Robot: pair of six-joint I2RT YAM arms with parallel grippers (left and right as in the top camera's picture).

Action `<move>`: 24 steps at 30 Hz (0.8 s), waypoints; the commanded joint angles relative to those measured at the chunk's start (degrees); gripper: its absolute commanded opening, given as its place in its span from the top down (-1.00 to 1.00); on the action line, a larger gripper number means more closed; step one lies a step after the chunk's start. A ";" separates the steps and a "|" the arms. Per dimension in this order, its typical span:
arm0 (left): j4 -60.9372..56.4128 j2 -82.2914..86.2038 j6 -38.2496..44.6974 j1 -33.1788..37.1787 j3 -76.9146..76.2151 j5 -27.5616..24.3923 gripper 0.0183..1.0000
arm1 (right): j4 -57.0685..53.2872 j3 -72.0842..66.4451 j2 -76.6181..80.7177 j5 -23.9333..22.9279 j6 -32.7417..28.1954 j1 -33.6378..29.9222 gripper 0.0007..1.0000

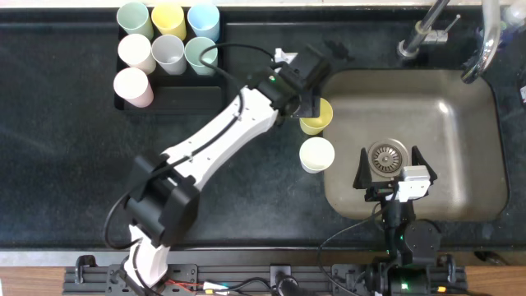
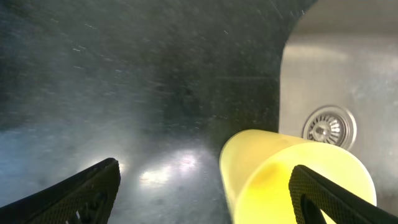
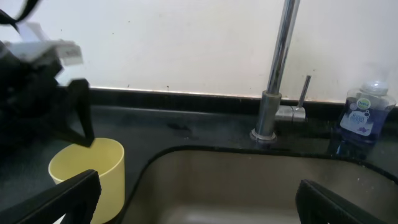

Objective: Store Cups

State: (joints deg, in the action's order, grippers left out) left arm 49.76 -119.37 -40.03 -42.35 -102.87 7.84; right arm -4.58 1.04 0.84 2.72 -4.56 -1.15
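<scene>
Yellow cup (image 1: 316,117): upright at the sink's (image 1: 460,99) 9 o'clock edge, mouth open upward.
Left tool (image 2: 205,169): spread wide, clamping nothing; one finger overlaps the yellow cup, the other sits apart above the dark table (image 1: 57,164).
White cup (image 1: 316,154): just beside the yellow cup, at its 6 o'clock.
Right tool (image 1: 390,168): spread wide, holding nothing, above the sink near the drain (image 1: 388,154).
Tray (image 1: 205,99): at the table's 11 o'clock, holding seven pastel cups (image 1: 168,51).

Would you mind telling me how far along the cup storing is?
Done: seven cups stand in the tray. In hand: the left gripper, jaws open, is at the yellow cup by the sink, not yet gripping it. Left: that cup and the white cup beside it. The right gripper hangs open over the sink.
</scene>
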 commanded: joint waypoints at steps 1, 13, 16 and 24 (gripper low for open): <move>-0.35 -2.34 1.01 -0.92 -2.64 -0.31 -0.75 | 0.28 -0.76 -0.63 0.00 -0.20 -0.33 -0.99; -2.54 -6.05 1.01 -0.96 -2.64 -0.57 0.41 | 0.28 -0.76 -0.63 0.00 -0.17 -0.33 -1.00; -2.99 -6.14 1.01 -0.98 -2.64 -0.98 0.85 | 0.28 -0.76 -0.63 0.00 -0.17 -0.33 -1.00; -4.04 -4.37 -3.63 -1.44 -2.64 1.22 0.97 | 0.28 -0.76 -0.63 0.00 -0.20 -0.33 -1.00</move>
State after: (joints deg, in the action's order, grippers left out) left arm 46.04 -124.53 -40.23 -43.16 -104.31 7.07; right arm -4.60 1.04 0.84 2.74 -4.54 -1.15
